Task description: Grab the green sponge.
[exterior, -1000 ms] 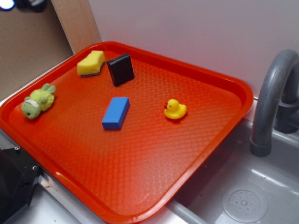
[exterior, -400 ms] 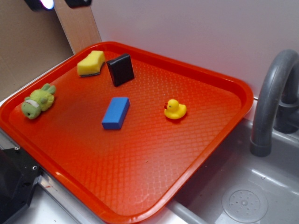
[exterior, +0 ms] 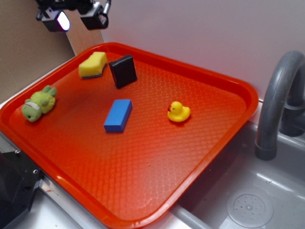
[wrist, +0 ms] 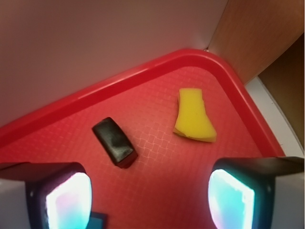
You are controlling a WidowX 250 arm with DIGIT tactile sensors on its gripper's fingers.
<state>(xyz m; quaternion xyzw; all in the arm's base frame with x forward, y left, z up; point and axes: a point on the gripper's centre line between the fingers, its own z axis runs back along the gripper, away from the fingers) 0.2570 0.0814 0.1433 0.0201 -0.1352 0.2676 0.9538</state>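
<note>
Gripper (exterior: 74, 20) dropped into view since earlier frames, fingers spread wide, nothing held, high over far-left corner of big red plastic tray (exterior: 228, 78). We see black rectangular block (exterior: 123, 71) just beside target: risk of clipping it. Small yellow foam green sponge (exterior: 93, 65) near tray rim; fingers may hit rim.

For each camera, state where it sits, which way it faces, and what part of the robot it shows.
Exterior: high at the near side, looking down across the red plastic tray; the pincer shows top left.
Wrist: on the arm, looking down between the open pincer fingers.
Both show the yellow foam sponge and black rectangular block.
</note>
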